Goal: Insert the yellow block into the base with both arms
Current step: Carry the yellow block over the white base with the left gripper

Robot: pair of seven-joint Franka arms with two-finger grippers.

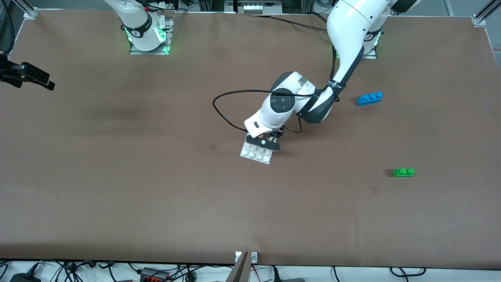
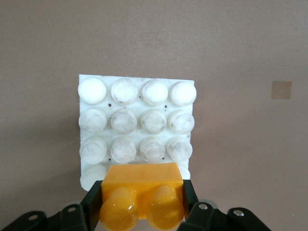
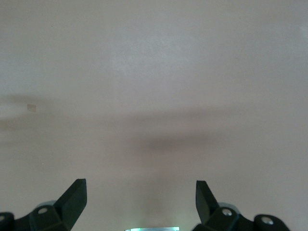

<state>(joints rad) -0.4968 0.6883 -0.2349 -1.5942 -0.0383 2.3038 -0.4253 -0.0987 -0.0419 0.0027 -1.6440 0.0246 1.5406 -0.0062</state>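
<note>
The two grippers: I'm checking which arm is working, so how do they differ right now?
The left gripper is shut on the yellow block, over the edge of the white base; the right gripper is open and holds nothing. The left is at the table's middle; the right waits over bare table. Both have black fingers.

base (image 1: 256,154): farthest stud row under left gripper (image 1: 270,137), only partly hidden | yellow block (image 2: 141,192): not seated, held above it

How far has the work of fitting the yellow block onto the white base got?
Done: the left pincer is shut on the yellow block. In hand: the block is held over one edge row of the base; it is not seated yet. Left: pressing it home. The right pincer waits open over bare table.
</note>
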